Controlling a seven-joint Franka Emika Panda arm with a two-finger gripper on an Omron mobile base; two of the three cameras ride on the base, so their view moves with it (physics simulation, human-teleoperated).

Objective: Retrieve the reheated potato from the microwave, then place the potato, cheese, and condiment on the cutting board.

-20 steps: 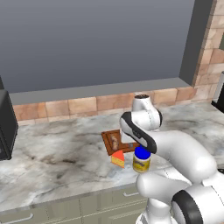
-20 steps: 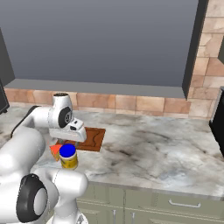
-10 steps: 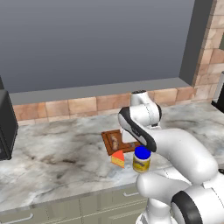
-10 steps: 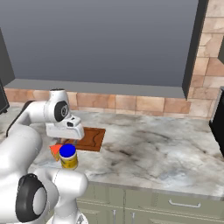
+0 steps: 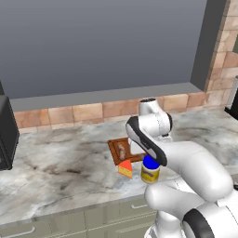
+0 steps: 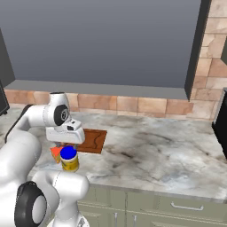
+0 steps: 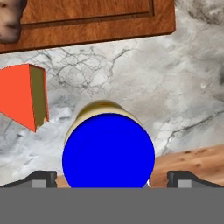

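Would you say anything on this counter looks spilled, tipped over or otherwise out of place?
Nothing stands out. The condiment jar stands upright with its lid on, the cheese sits on the counter beside it, and the potato lies on the cutting board. No spill shows.

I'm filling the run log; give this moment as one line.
gripper: open, above condiment | potato: on cutting board | cheese: on counter

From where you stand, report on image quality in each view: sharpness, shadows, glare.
Left base view: even flat light, no glare, no shadow beside the cheese. Right base view: sharp, the arm hides part of the cutting board. Hand view: crisp on the condiment lid, no blur, the potato cropped at the corner.
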